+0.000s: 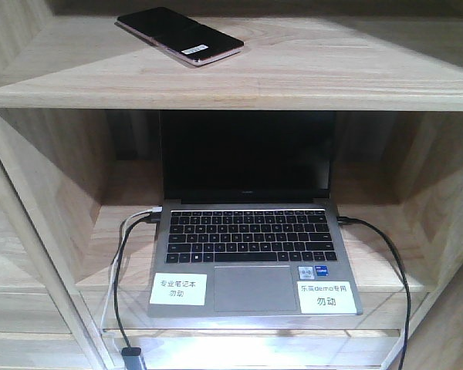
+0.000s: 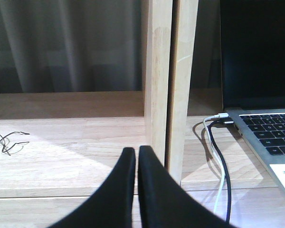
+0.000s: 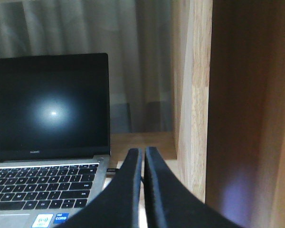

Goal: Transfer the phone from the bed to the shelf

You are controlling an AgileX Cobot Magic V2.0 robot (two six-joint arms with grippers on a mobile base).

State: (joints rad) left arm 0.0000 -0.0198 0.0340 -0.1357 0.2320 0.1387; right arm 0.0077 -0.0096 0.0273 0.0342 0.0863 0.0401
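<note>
The black glossy phone [image 1: 179, 35] with a rose-gold rim and a small white sticker lies flat on the upper board of the pale-wood shelf [image 1: 309, 69], towards its left. The bed is out of view. My left gripper [image 2: 137, 154] is shut with nothing between its fingers, pointing at an upright divider [image 2: 170, 85] of the shelf. My right gripper [image 3: 144, 154] is also shut and empty, hanging beside the laptop's right edge, close to a wooden upright [image 3: 192, 95]. Neither gripper shows in the front view.
An open grey laptop [image 1: 251, 231] with a dark screen fills the compartment below the phone, with white and black cables [image 2: 218, 161] running off its left side and a black cable [image 1: 393, 270] off its right. A thin bent wire [image 2: 8, 141] lies on the left board.
</note>
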